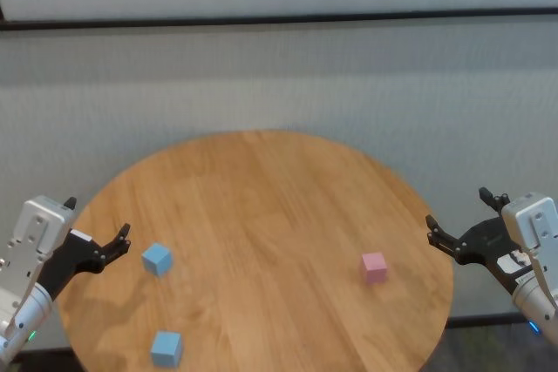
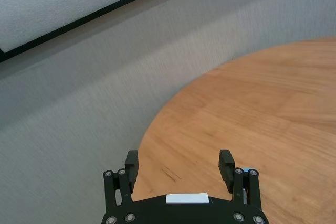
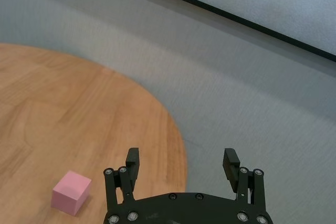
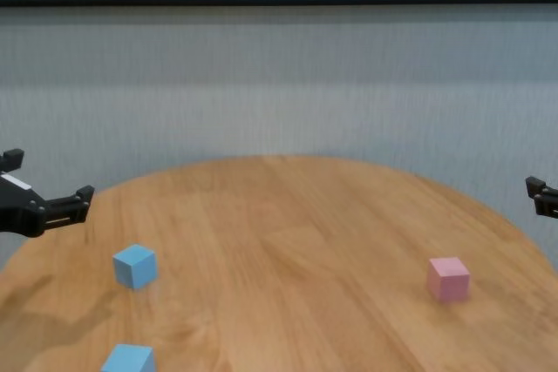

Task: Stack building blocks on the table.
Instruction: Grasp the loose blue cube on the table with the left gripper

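Soft, even light; faint shadows fall on the table (image 1: 261,215), views mildly soft, without glare.

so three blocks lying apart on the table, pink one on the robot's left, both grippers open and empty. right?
Not quite: the pink block lies on the robot's right, near the right gripper, as the head view shows. The two blue blocks are on the left, by the left gripper. The rest holds.

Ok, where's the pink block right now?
The pink block sits alone on the table's right side in the head view, near the edge, beside the open right pincer.
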You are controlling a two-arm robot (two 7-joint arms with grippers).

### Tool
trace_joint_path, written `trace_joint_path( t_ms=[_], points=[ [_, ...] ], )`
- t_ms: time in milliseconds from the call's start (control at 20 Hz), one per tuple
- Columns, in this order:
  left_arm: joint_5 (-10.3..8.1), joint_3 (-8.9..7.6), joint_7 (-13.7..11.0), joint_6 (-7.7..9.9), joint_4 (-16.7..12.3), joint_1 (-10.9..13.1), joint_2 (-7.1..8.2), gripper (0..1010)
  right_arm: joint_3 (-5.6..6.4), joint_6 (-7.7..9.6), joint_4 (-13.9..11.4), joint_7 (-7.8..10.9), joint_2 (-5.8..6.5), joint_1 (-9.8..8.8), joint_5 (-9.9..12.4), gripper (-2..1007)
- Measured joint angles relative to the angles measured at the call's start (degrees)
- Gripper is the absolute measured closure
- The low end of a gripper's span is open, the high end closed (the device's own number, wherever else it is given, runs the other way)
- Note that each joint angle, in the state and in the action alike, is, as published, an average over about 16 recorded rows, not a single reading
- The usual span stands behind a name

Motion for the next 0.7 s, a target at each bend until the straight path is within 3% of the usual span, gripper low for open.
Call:
trace_joint_path(
  t_ms=[700],
  points=[
    [0.0,0.0,0.0,0.0,0.0,0.0,0.0,7,0.0,0.0,0.0,0.0,0.0,0.0,0.0,0]
  ],
)
